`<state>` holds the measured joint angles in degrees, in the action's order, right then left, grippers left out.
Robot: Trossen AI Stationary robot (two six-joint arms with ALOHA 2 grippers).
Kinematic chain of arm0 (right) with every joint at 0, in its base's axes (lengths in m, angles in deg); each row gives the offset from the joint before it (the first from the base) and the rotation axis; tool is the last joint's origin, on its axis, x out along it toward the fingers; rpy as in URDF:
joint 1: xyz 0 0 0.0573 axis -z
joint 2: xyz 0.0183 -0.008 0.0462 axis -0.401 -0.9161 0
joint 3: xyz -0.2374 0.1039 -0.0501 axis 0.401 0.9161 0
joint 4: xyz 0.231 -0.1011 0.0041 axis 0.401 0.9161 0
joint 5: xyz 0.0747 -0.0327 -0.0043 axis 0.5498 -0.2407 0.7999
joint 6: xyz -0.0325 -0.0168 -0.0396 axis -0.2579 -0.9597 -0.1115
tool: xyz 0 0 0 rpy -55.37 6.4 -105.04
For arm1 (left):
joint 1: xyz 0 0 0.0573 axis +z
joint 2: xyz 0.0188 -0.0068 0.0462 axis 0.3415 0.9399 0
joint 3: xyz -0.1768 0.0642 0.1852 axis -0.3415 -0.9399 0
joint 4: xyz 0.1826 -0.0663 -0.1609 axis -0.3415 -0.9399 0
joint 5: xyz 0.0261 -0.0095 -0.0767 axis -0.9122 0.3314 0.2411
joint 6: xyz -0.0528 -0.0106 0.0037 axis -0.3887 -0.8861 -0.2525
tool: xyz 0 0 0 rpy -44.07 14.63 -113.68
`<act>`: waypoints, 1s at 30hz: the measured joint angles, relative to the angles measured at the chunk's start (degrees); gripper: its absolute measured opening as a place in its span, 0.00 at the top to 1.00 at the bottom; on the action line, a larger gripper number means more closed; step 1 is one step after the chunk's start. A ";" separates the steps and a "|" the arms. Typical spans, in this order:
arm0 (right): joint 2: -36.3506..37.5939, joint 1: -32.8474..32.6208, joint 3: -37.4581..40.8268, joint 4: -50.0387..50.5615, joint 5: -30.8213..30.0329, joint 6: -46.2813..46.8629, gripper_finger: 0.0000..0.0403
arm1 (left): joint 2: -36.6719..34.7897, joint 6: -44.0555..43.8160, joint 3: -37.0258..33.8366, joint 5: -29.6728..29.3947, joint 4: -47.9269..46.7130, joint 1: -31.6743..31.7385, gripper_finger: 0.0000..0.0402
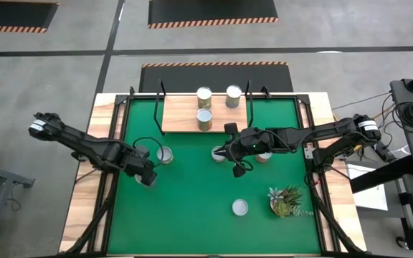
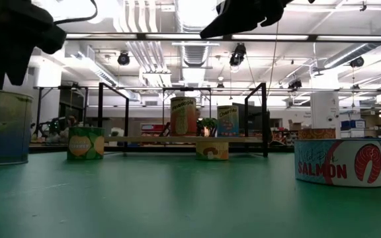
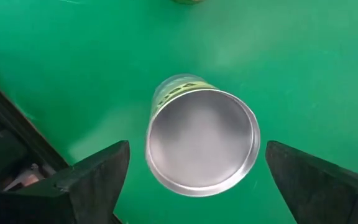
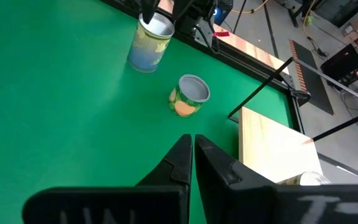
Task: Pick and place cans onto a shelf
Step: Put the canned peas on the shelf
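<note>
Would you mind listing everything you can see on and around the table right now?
shelf: one, light wood with black brackets, far side of the mat
cans on the shelf: three, silver tops
cans on the mat: five, silver tops, three in a row in front of the shelf, one nearer alone, one under the left gripper
plant: one, green-yellow, near right of the mat
mat: one, green, covers the table
table: one, light wood
left gripper: fingers open, over the left-hand can on the mat
right gripper: fingers shut, over mid-mat
</note>
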<state>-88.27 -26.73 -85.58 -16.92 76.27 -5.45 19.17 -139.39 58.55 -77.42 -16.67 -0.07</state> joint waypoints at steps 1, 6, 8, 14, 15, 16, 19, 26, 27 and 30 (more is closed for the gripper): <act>0.00 0.00 0.00 0.02 0.01 0.00 0.98 | 0.00 -0.19 -0.48 -0.02 0.69 -0.26 0.11; 0.00 0.00 -0.01 0.02 0.01 0.00 0.98 | 1.11 -1.21 -2.02 -1.16 3.18 -1.36 0.11; 0.00 0.00 -0.01 0.02 0.01 0.00 0.98 | 2.37 -1.23 -2.20 -1.54 3.20 -1.66 0.11; 0.00 0.00 0.01 0.00 0.00 0.00 0.98 | 7.32 0.41 -1.93 -1.53 3.41 -1.94 0.14; 0.00 0.00 0.01 0.01 0.01 0.00 0.98 | 8.08 0.80 -1.60 -1.53 3.51 -1.94 0.16; 0.00 0.00 0.01 0.02 0.00 0.00 0.98 | 8.73 1.28 -1.20 -1.51 3.58 -1.94 0.18; 0.00 0.00 0.01 0.05 0.00 0.00 0.98 | 10.16 1.97 0.07 -1.49 3.61 -1.94 0.25; 2.16 0.00 0.01 6.13 -0.03 0.80 0.98 | 12.26 1.85 5.77 -1.03 3.40 -1.38 0.25; 2.82 0.00 0.01 7.33 -0.03 1.32 0.98 | 12.91 1.87 7.55 -1.03 3.37 -1.09 0.24; 4.86 -0.02 0.45 8.91 -0.02 2.94 0.98 | 15.89 3.95 14.57 -1.05 3.30 0.37 0.22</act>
<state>-83.40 -26.76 -85.14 -8.01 76.25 -2.51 35.06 -135.44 73.12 -78.47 -13.37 0.30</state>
